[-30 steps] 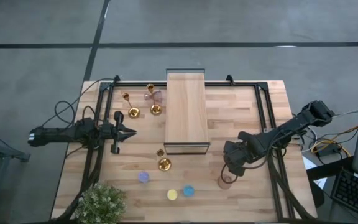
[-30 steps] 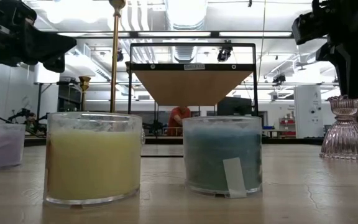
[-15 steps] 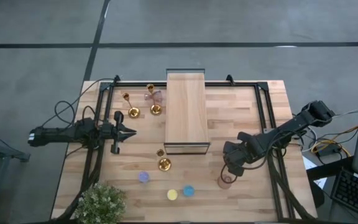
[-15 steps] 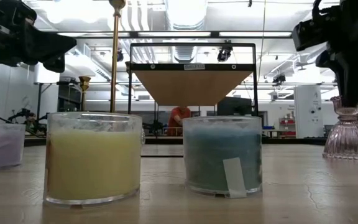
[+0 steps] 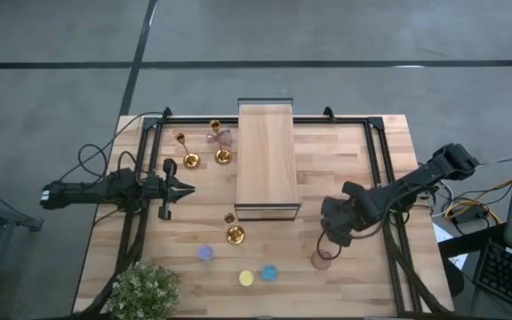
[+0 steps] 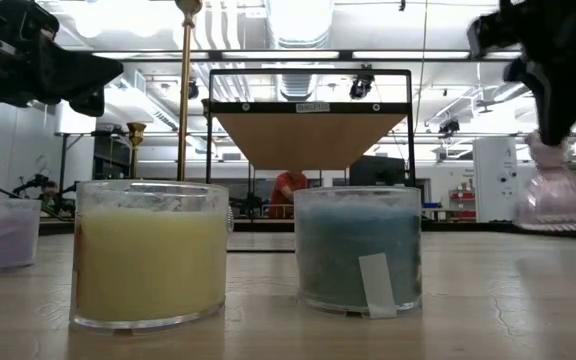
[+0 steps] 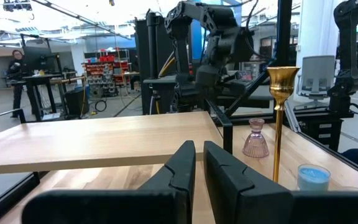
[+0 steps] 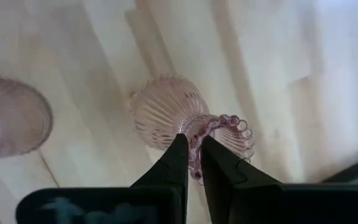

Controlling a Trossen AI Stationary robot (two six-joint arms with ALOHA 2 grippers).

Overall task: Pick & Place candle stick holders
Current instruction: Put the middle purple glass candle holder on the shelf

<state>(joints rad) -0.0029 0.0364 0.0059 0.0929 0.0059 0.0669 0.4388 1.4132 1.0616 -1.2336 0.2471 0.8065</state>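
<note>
My right gripper (image 5: pixel 331 238) is at the table's right and is shut on a pink ribbed holder (image 6: pixel 556 192), which is off the table. A second pink holder (image 5: pixel 323 260) stands beside it and shows in the right wrist view (image 8: pixel 11 118). A third pink one (image 5: pixel 225 138) lies on its side by two gold holders (image 5: pixel 190 158) (image 5: pixel 223 153) at the far left. Another gold holder (image 5: pixel 234 233) stands near the wood board's near end. The purple (image 5: pixel 205 252), yellow (image 5: pixel 246 278) and blue (image 5: pixel 269 273) cups stand near the front. My left gripper (image 5: pixel 188 188) is shut and empty at the left. My right gripper pinches the pink holder's beaded top rim (image 8: pixel 224 124) between its two fingers (image 8: pixel 178 158). The fingers come from above, pointing down. The holder hangs below them with its ribbed base (image 8: pixel 163 111) downward, lifted clear of the table and a little tilted.
A long light-wood board is held up above the middle of the table by a black frame. A green plant (image 5: pixel 145 292) stands at the near left corner. Black rails (image 5: pixel 376 169) run along the table's sides.
My right gripper has gone up and slightly toward the far edge with the pink holder. The holder stood on the table a second ago. It now hangs clear of the table and is tipped a little.
</note>
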